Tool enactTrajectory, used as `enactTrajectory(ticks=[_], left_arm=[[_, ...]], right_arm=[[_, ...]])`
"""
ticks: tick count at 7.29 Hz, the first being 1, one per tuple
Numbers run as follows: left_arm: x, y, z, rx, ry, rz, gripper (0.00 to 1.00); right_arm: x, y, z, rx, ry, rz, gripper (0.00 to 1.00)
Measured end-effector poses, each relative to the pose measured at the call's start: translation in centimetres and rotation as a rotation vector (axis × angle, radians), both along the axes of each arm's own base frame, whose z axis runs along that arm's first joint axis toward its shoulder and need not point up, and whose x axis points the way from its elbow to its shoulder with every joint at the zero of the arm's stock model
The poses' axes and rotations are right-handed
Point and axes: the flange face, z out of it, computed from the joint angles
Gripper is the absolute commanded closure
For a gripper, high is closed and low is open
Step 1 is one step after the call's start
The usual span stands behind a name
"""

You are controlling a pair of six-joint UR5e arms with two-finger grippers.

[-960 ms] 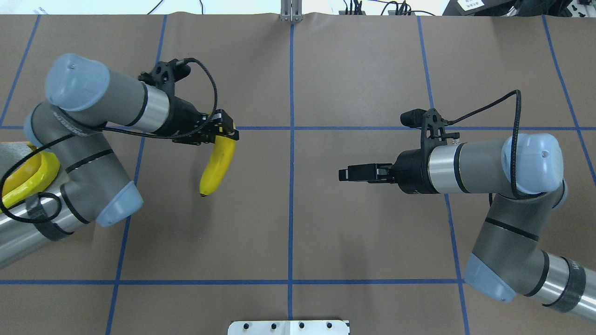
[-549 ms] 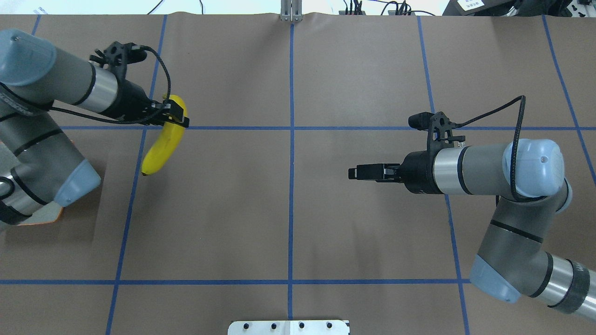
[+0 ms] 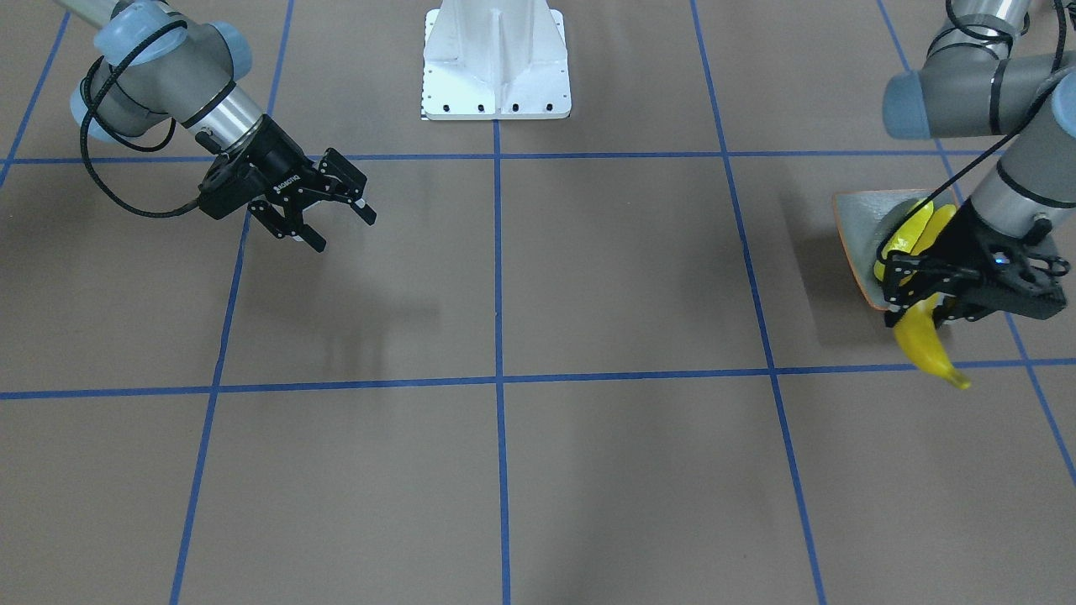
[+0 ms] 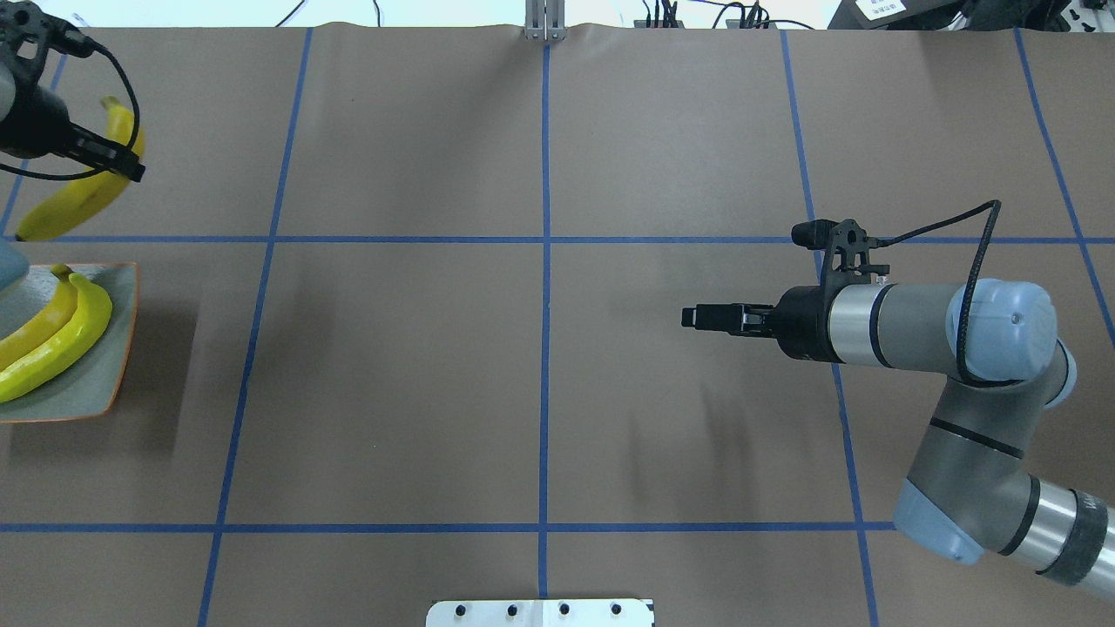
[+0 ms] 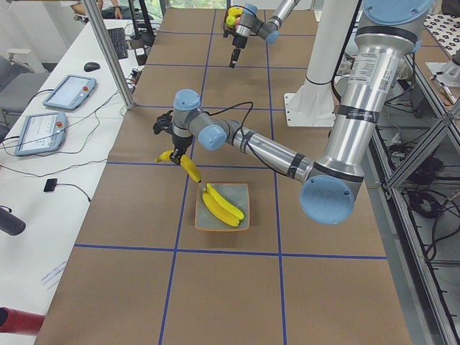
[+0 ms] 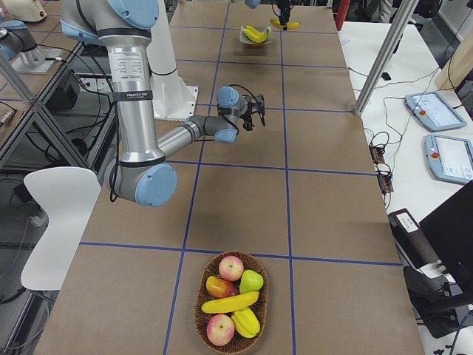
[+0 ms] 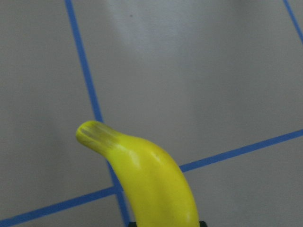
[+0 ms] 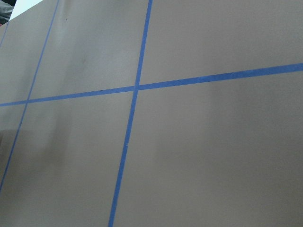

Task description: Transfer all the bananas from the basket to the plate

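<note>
My left gripper [image 4: 118, 164] is shut on a yellow banana [image 4: 70, 200], carried in the air at the table's far left, just beyond the plate [image 4: 122, 348]. The front view shows that gripper [image 3: 916, 301] with its banana [image 3: 929, 353] hanging past the plate's [image 3: 856, 223] edge. Two bananas [image 4: 57, 335] lie side by side on the square grey-green plate. The left wrist view holds the gripped banana's tip [image 7: 151, 175]. My right gripper [image 3: 343, 233] hangs open and holds nothing over the table's right half. At the right end stands the basket [image 6: 204, 318], which holds one banana [image 6: 229, 302].
Apples and other fruit [image 6: 232, 268] share the wicker basket with the banana. The white robot base [image 3: 496, 63] is at the middle of the near edge. Blue tape lines grid the brown table. Tablets and cables lie on the side benches.
My left arm has swung far left with the banana, from mid-table to beside the plate. The right arm has drawn back a little to the right, still open.
</note>
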Motion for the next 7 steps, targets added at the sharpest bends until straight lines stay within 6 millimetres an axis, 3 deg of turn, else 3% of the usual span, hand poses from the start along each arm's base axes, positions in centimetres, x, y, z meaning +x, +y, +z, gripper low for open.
enactTrajectory(ticks=[2,3,5,7], left_arm=[[-3.7,1.7,5.6,0.040,-0.279,-0.033,1.00],[-4.2,2.8,7.6,0.030,-0.345,-0.034,1.00],[-1.4,5.5,10.6,-0.004,-0.418,-0.034,1.00],[1.6,7.8,12.2,-0.027,-0.450,-0.038,1.00]], right_arm=[[-0.5,-0.4,1.2,-0.014,0.018,0.017,0.00],[-0.7,-0.5,1.5,-0.017,0.024,0.021,0.00],[-1.1,-0.7,2.0,-0.023,0.034,0.023,0.00],[-1.3,-0.8,2.2,-0.024,0.037,0.024,0.00]])
